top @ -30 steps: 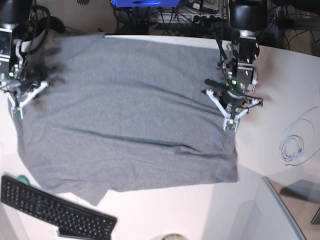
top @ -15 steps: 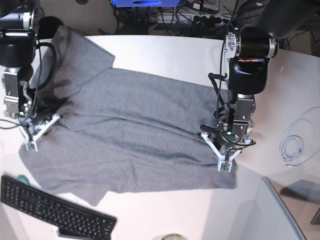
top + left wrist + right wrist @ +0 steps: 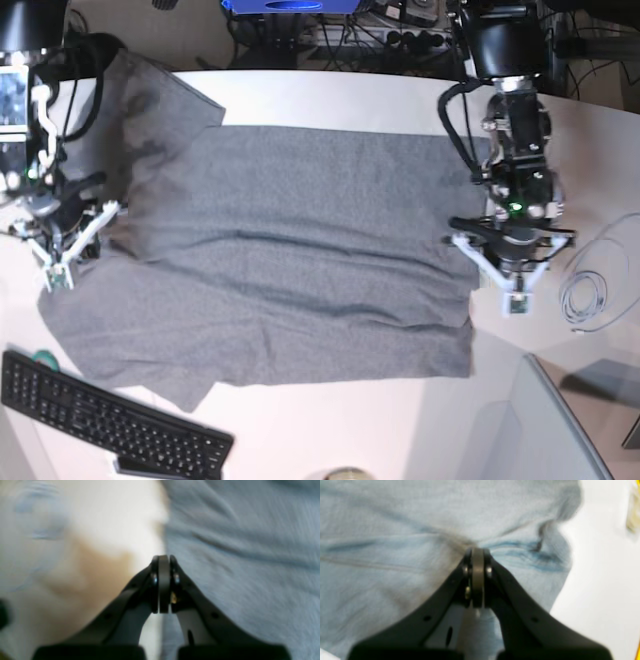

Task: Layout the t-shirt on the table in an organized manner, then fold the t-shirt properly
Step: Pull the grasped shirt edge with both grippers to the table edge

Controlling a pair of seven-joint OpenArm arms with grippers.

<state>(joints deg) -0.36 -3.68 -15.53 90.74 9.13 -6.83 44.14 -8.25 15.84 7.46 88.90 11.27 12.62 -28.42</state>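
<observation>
Currently I find no readable brand, label or writing in any view; the keys of the black keyboard [image 3: 110,420] are too small to read.

I see the t-shirt [image 3: 290,270] lying spread across the white bench [image 3: 330,90]. It is plain heather-grey knit with no print. Its upper layer is folded down over the lower body, with the fold edge running along the top in the base view. One sleeve [image 3: 160,100] sticks out toward the upper left corner of that view. Shallow creases run diagonally across the middle. The lower left corner lies just beside the keyboard.

My left tool [image 3: 517,300] sits just off the shirt's right edge in the base view, over bare bench. In the left wrist view its fingers [image 3: 163,580] are pressed together, and I see no cloth between them; the shirt edge runs right beside the tips.

My right tool [image 3: 55,278] is at the shirt's left edge in the base view. In the right wrist view its fingers [image 3: 477,575] are pressed together over gathered fabric; the blur stops me telling whether cloth is pinched.

A coiled pale cable [image 3: 590,290] lies on the bench near the left tool.
</observation>
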